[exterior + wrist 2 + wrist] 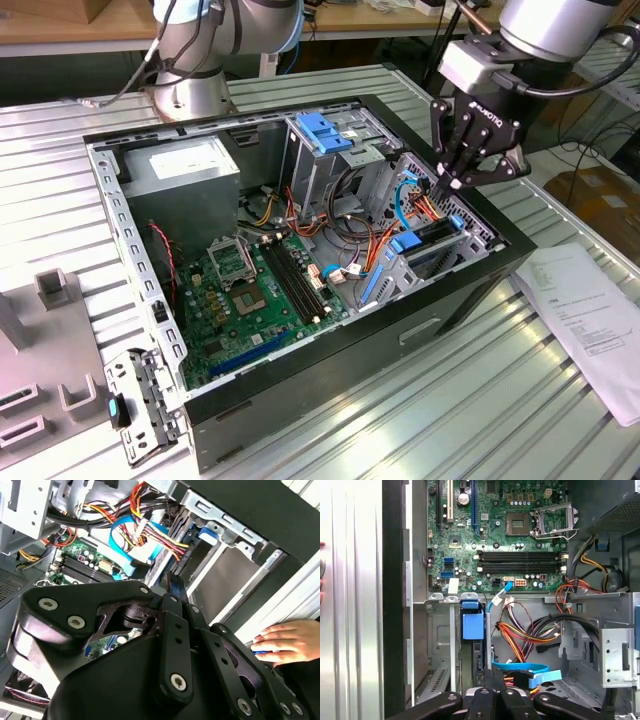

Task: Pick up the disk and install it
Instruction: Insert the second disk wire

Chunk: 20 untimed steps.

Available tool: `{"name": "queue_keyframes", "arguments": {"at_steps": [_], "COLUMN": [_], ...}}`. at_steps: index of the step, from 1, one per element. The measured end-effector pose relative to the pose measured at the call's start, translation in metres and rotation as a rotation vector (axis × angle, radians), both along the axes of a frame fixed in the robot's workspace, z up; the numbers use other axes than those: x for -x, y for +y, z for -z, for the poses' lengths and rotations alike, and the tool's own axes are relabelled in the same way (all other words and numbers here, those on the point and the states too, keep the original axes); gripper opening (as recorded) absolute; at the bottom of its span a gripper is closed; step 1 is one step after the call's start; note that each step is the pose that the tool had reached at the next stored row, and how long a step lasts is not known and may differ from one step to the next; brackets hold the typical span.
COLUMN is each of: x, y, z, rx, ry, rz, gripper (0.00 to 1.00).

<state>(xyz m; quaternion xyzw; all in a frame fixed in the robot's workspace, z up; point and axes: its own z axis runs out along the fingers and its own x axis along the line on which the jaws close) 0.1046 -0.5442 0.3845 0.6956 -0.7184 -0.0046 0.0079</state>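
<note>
In the second wrist view the black gripper (172, 592) looms nearest, its linkage arms folded in toward one narrow dark tip — the fingers look drawn together, though whether anything is pinched between them cannot be told. Beyond that tip lie a bundle of red and yellow cables (150, 530) and a blue flat cable (125, 555). A person's hand (290, 642) rests on the ribbed table just outside the case wall.

The first wrist view looks down past the gripper's knuckles (495, 702) into the open computer case (395, 605). Just beyond the fingers stands a blue plastic rail (472, 622) on a thin dark edge set upright in a metal bay; this appears to be the disk (479, 657), seen edge-on, already down in its slot. Farther off lies the green motherboard (490, 530) with its memory slots and bare processor socket.

The exterior view gives the whole layout: the gripper (450, 182) hangs over the case's corner at the exterior view's right, beyond the disk (432, 238) with its blue rails seated in the lower bay. The drive cage with a blue handle (325, 130) stands behind, the grey power supply (190, 175) off to the left, and a sheet of paper (590, 310) lies on the table.
</note>
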Motion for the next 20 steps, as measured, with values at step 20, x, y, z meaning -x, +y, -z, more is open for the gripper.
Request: {"name": "queue_keyframes", "arguments": {"at_steps": [20], "x": [0.0044], "y": [0.0317], "z": [-0.0042], "rx": [0.0447], "ry": [0.0007], "rz": [0.000], "gripper": [0.24]}}
